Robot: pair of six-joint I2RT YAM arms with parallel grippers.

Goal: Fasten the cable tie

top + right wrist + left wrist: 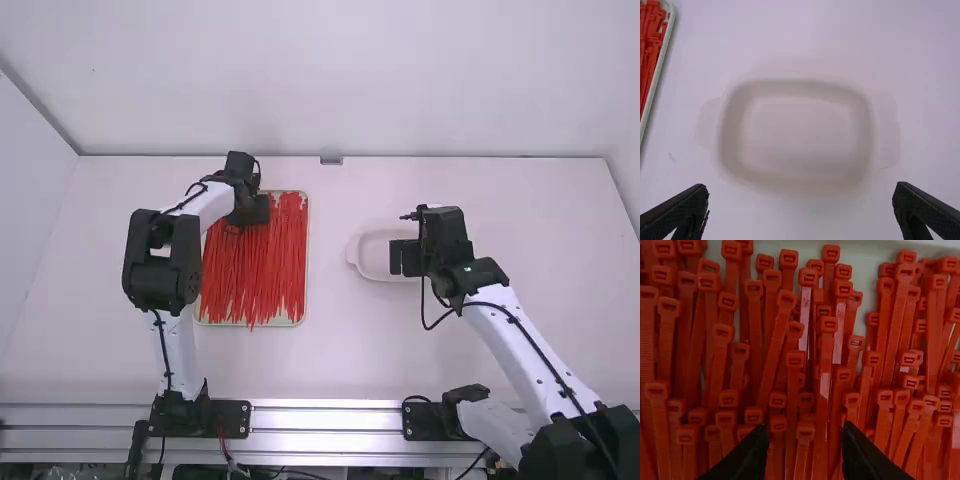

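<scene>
The left gripper [804, 426], its two black fingers [747, 460] spread apart, hangs close over a dense heap of red cable ties [790, 360] whose square heads lie toward its twelve o'clock, with a pale surface [867, 260] beyond them.

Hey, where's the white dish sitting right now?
In the high view the white dish lies right of the middle, beside the tray of red cable ties, directly below the right gripper.

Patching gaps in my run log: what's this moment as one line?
left claw: open, over red plastic cable ties in pale rectangular tray | right claw: open, above empty white two-handled dish | tie held: none
</scene>
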